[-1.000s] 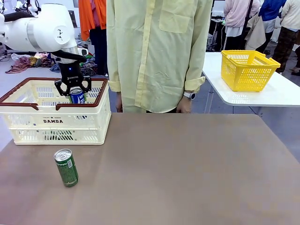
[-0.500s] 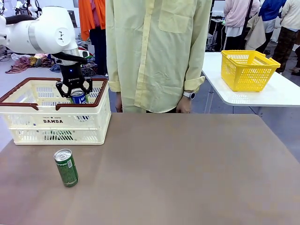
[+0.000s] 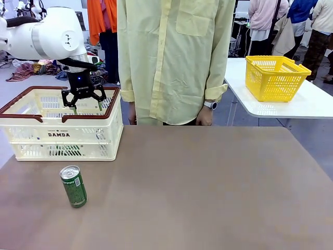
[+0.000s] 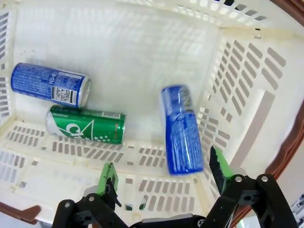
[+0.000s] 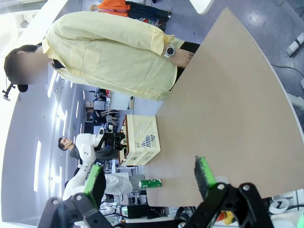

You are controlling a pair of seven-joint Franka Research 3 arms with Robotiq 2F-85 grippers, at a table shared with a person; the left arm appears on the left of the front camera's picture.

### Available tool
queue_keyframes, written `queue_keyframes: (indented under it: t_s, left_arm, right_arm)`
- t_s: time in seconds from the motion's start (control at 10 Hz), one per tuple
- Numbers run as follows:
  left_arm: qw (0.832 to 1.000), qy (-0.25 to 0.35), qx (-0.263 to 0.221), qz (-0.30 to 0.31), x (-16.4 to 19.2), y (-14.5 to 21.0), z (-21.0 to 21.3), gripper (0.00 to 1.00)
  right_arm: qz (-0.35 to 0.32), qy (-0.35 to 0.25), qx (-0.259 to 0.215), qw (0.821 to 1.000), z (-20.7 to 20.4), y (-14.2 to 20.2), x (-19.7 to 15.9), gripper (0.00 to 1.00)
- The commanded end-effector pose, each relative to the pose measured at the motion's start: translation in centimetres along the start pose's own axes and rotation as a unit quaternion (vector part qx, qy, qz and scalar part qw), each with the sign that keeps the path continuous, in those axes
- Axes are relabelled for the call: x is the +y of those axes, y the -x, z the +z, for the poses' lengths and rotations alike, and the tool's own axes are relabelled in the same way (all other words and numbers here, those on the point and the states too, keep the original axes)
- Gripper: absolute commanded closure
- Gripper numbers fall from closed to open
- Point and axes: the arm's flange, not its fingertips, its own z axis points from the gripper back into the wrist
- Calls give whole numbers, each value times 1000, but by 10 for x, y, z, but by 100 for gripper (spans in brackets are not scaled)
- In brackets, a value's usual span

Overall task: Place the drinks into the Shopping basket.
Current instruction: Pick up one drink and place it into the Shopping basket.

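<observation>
Blue can, blurred, inside the Shopping basket at the table's far-left corner; left gripper above gapes empty.

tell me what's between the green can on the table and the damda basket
Bare tabletop: in the front view, nothing sits between the green can and the front wall of the Shopping basket.

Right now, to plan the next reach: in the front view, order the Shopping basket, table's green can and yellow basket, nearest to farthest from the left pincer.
1. Shopping basket, right beneath the left pincer.
2. Green can, on the table, nearer the camera.
3. Yellow basket, far off to the right.
</observation>
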Motion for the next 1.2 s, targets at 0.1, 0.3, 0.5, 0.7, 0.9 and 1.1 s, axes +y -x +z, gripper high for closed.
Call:
queue_keyframes:
  t_s: [0.1,0.3,0.5,0.7,0.9,1.1]
  left_arm:
    - [999,24,-12,-25,12,19,21,0]
    - [997,44,-34,-52,24,55,80,0]
    - [986,124,-49,-105,36,119,142,0]
    - [973,160,24,-163,38,190,164,0]
    - [932,194,128,-278,50,262,144,0]
    - [884,271,111,-365,88,306,87,0]
  right_arm:
    - [13,-11,-6,1000,2,0,1,0]
    - [13,-11,-6,1000,2,0,1,0]
    - [13,-11,-6,1000,2,0,1,0]
    - [13,-11,-6,1000,2,0,1,0]
    - [13,-11,-6,1000,2,0,1,0]
    - [13,-11,-6,1000,2,0,1,0]
